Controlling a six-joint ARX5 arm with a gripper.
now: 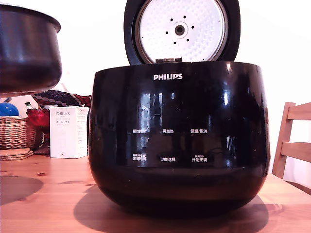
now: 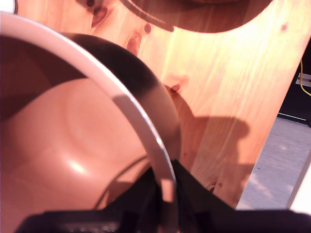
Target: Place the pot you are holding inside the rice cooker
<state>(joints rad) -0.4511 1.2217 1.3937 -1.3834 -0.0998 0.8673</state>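
Your gripper (image 2: 165,201) is clamped on the rim of the pot (image 1: 26,53), which hangs above the table at the exterior view's left, well clear of the rice cooker (image 1: 180,141). Held by one edge only, it could tilt or slip, or strike the cooker's wall if you carry it across too low.

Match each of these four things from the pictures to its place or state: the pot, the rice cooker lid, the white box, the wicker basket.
Things:
1. pot
2. rice cooker lid
3. white box
4. wicker basket

Places or states:
A. standing open and upright behind the black body
B. on the table at the exterior view's far left edge, a blue ball in it
C. held off the table at the exterior view's upper left, rim clamped by the gripper
D. on the table just beside the cooker, printed PORLEX

Pairs: 1-C, 2-A, 3-D, 4-B
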